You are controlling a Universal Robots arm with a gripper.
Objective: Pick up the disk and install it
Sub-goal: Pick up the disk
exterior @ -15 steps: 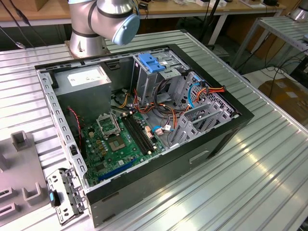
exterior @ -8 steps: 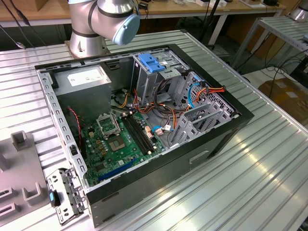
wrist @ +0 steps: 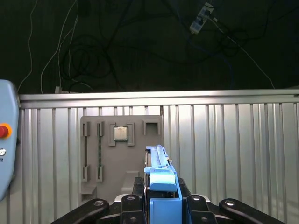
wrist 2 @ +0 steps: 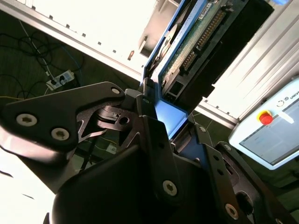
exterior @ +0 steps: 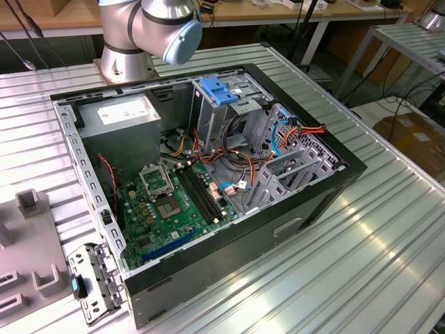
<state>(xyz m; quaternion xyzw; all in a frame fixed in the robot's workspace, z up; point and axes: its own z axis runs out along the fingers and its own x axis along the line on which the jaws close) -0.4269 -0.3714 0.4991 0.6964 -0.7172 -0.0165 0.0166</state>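
Between the gripper's clenched jaws in both wrist views, the disk stood edge-on over the ribbed table, and so narrow a hold might let it tilt and snag the case's cables.

Clipped by edges, sunk between fingers.
Of the arm, just base and one joint before the exterior view's upper edge; of the grey tray, a slice at that view's left. In the first wrist view, the disk edge-on, label face unseen, lower end buried in the gripper — far end cut off in the second wrist view.
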